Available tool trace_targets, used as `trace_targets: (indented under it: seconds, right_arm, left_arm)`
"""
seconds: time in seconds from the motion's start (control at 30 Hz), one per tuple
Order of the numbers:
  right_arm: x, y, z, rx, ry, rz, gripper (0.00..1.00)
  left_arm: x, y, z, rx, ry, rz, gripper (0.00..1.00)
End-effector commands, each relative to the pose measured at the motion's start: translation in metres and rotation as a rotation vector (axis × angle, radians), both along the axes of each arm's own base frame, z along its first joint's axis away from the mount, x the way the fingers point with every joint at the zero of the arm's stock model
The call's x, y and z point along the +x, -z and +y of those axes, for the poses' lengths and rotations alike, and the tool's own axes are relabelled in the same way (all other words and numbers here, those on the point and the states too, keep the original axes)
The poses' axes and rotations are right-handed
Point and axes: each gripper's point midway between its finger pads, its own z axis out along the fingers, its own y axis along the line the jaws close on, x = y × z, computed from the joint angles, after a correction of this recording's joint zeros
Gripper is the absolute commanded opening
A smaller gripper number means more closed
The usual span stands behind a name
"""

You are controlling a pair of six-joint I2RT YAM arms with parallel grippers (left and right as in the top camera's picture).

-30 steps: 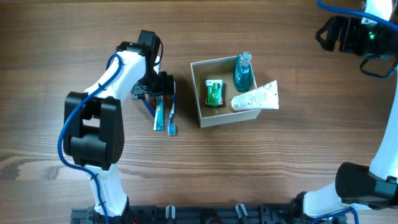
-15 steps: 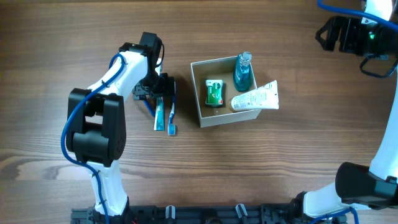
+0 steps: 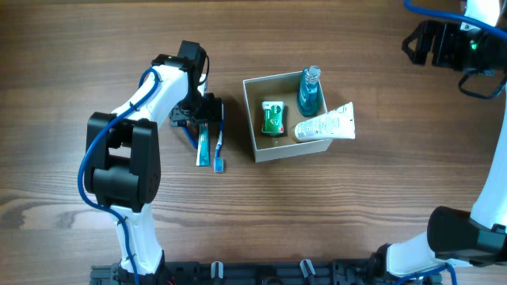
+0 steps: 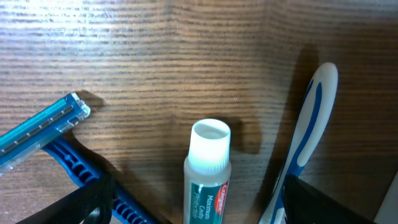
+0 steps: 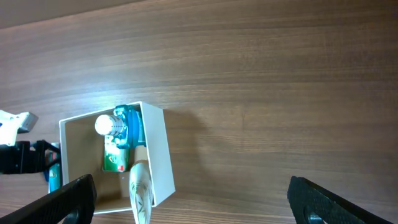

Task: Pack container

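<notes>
The left arm (image 3: pixel 150 89) has shifted slightly. The left gripper (image 3: pixel 205 112) stays spread over the toothpaste (image 4: pixel 208 171), left of the container (image 3: pixel 291 150). The right gripper (image 5: pixel 199 208) is spread, well apart from it. The container has white walls and a tan interior, and is partly filled.

On bench (image 3: pixel 356 206), left of container (image 3: pixel 289 150): razor (image 4: pixel 43 134), toothpaste (image 4: pixel 208 168), toothbrush (image 4: pixel 308 124), side by side. Inside container: bottle (image 3: pixel 309 91), packet (image 3: pixel 273 119); tube (image 3: pixel 325 125) across right rim.
</notes>
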Motion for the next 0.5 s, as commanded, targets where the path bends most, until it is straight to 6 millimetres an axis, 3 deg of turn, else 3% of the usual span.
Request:
trace_targets:
  seconds: [0.0,0.3,0.47]
  right_arm:
    - [0.001,0.0,-0.001,-0.016,-0.003,-0.002,1.0]
    - [0.001,0.0,-0.001,-0.016,-0.003,-0.002,1.0]
    - [0.001,0.0,-0.001,-0.016,-0.003,-0.002,1.0]
  left_arm:
    - [-0.005,0.009,-0.004,-0.001,0.037,0.023,0.85]
    - [-0.01,0.011,-0.022,0.03,0.144,0.013,0.82]
    - [-0.01,0.012,-0.019,0.042,0.109,0.017,0.8]
